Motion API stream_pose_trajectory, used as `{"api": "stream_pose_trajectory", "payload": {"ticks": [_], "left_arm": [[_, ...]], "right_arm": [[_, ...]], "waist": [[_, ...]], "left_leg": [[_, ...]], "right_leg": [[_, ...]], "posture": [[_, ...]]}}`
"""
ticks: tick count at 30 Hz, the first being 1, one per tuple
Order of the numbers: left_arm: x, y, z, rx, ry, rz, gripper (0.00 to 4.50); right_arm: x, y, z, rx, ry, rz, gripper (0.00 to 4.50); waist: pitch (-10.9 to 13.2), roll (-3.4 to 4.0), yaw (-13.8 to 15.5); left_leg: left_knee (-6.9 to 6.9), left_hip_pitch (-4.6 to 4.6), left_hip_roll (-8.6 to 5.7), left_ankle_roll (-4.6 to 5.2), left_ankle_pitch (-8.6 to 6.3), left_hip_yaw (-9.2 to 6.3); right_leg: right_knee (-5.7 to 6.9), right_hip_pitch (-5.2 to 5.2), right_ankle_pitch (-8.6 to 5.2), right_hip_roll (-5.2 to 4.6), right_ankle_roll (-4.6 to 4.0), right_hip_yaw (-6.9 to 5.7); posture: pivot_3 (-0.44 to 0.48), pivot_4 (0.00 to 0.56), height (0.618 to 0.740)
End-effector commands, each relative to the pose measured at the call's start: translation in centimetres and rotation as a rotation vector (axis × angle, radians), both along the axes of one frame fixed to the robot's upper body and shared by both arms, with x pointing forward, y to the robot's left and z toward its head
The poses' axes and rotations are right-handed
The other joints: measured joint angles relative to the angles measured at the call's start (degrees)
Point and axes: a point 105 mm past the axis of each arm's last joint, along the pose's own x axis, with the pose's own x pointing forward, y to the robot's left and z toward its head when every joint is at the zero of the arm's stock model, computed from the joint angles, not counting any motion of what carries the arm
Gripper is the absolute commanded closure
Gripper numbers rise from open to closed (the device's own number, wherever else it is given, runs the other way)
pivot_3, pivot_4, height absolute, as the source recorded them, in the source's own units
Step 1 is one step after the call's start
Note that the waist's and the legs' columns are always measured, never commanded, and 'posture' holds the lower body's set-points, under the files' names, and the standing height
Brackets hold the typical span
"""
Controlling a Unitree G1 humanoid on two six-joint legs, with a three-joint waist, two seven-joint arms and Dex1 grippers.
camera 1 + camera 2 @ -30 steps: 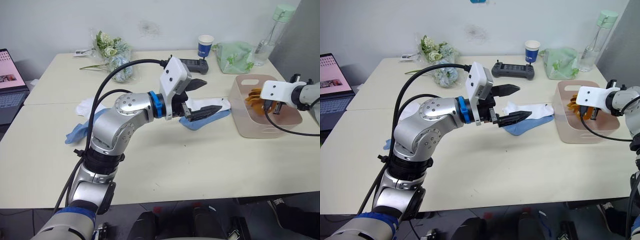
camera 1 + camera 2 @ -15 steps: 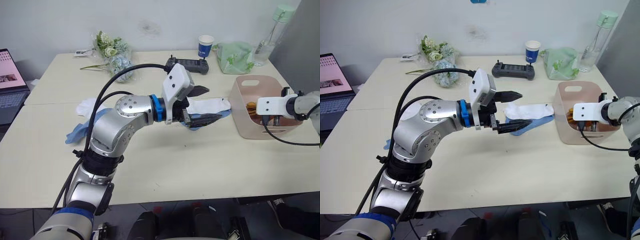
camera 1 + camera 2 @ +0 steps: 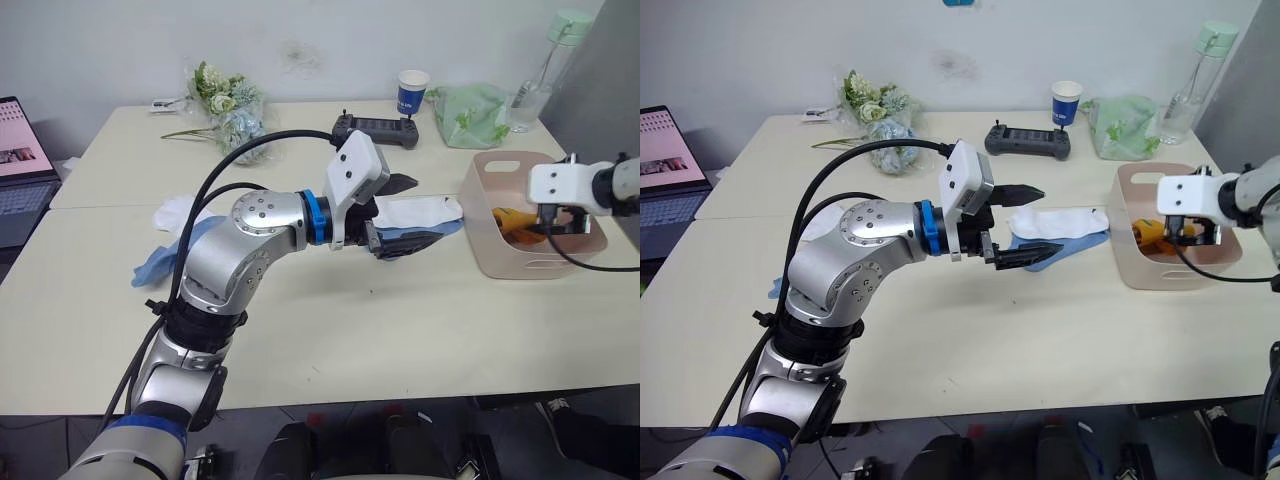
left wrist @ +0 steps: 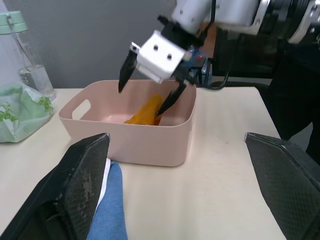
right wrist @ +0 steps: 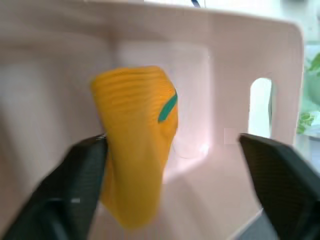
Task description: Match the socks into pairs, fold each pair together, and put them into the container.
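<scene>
The right gripper (image 4: 150,70) hangs over the pink basket (image 3: 487,250), fingers spread wide and holding nothing, and below it the mustard-orange sock pair (image 5: 135,140) with the thin green stripe lies inside, leaning toward one wall. So the first pair looks delivered, and the open fingers fit a release just made above the basket so the bundle lands inside instead of on the rim. Across the bench (image 3: 400,330), the left gripper (image 3: 1025,222) sits at about the centre, fingers spread too, one above and one below, aimed toward three o'clock at the basket, higher than the white sock (image 3: 420,210) lying on top of a light blue sock (image 3: 390,245). Those two rest just at nine o'clock of the basket, the white toe nearly touching its wall. That stacking is awkward: white on blue is not a match, so they will likely need separating before any fold. Over at nine o'clock on the bench, behind the left arm, another light blue sock (image 3: 160,262) and a white one (image 3: 172,211) lie together, well apart from the first two. My read is that the left gripper is waiting to pick from the nearer heap, and the risk is pinching both layers at once.
</scene>
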Motion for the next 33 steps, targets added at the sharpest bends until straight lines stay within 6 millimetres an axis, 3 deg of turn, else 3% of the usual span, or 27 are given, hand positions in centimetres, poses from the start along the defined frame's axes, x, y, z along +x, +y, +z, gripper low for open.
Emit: {"api": "stream_pose_trajectory", "payload": {"ticks": [1, 5, 8, 11, 22, 28, 33], "left_arm": [[0.0, 0.3, 0.8, -0.022, -0.046, 0.006, 0.00], [0.2, 0.1, 1.0, -0.030, -0.052, 0.009, 0.00], [0.1, -0.1, 1.0, -0.034, -0.050, 0.000, 0.00], [0.1, -0.2, 0.9, -0.033, -0.048, 0.000, 0.00], [0.2, -0.3, 0.9, -0.032, -0.049, 0.005, 0.00], [0.1, -0.3, 0.9, -0.030, -0.044, 0.000, 0.00], [0.0, 0.0, 0.7, -0.024, -0.038, 0.010, 0.00]], "right_arm": [[-1.0, 0.6, 3.6, 0.024, -0.022, 0.018, 0.04], [-0.1, 0.9, 5.1, 0.018, -0.105, 0.011, 0.04], [0.6, 0.6, 4.3, 0.018, -0.128, -0.003, 0.04], [0.8, 0.2, 2.4, 0.024, -0.092, -0.010, 0.63], [1.8, -0.8, -4.6, 0.024, 0.028, -0.062, 4.46], [2.7, -0.5, -5.8, 0.023, 0.036, -0.078, 4.46], [2.9, -0.7, -4.5, 0.033, 0.014, -0.084, 4.46]], "waist": [[0.00, 0.00, 0.10], [0.00, 0.00, 0.08], [0.00, -0.01, 0.27], [0.00, -0.01, 0.48], [0.00, 0.00, 0.31], [0.00, 0.00, 0.31], [0.00, 0.00, 0.33]], "left_leg": [[0.00, 0.00, 0.00, 0.00, 0.00, 0.00], [0.03, 0.03, 0.00, 0.00, 0.00, -0.02], [0.03, 0.01, 0.00, 0.00, 0.00, -0.03], [0.03, 0.00, -0.02, 0.00, 0.00, -0.01], [0.08, 0.03, -0.01, 0.00, 0.00, 0.04], [0.07, 0.01, -0.02, 0.00, 0.00, 0.07], [0.09, 0.01, -0.03, 0.00, 0.00, 0.05]], "right_leg": [[0.00, 0.01, 0.00, 0.00, 0.00, 0.01], [0.03, 0.01, 0.01, -0.01, 0.02, 0.06], [0.00, 0.01, 0.01, -0.02, 0.02, 0.03], [-0.01, 0.00, 0.01, -0.04, 0.02, 0.04], [0.08, -0.01, 0.02, -0.03, 0.01, 0.04], [0.06, -0.01, 0.02, -0.04, 0.01, 0.04], [0.06, -0.01, 0.02, -0.04, 0.01, 0.03]], "posture": [[0.000, 0.150, 0.740], [0.000, 0.150, 0.740], [0.000, 0.150, 0.740], [0.000, 0.150, 0.740], [0.000, 0.150, 0.740], [0.000, 0.150, 0.740], [0.000, 0.150, 0.740]]}}
